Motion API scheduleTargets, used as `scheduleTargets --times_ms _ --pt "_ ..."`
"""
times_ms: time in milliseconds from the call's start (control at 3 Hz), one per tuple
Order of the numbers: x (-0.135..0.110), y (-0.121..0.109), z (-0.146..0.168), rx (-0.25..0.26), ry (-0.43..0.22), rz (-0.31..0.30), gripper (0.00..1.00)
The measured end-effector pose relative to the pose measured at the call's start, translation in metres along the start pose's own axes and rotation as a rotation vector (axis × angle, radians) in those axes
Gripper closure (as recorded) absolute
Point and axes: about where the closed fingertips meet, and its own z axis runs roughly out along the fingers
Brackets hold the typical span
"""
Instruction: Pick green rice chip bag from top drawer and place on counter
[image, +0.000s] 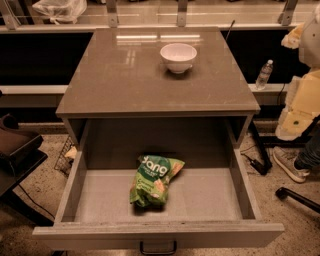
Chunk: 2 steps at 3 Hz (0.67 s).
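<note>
Open top drawer (71, 186) holding green rice chip bag (154, 181), bowl (178, 56) on counter (125, 82), gripper (294, 119) far right, state unclear

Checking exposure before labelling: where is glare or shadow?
Camera view: glare streaks the glossy grey-brown counter behind the white bowl; the grey-brown top drawer is shadowed at its back; the crinkly green rice chip bag is evenly lit; gripper partly seen, pale arm at right edge.
</note>
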Motion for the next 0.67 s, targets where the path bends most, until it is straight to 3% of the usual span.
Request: scheduleTargets --times_ms 333,667 --pt "-0.008 -0.007 0.029 -0.006 0.015 0.070 0.00" --pt "-0.016 0.000 0.105 -0.079 -0.005 0.276 0.00"
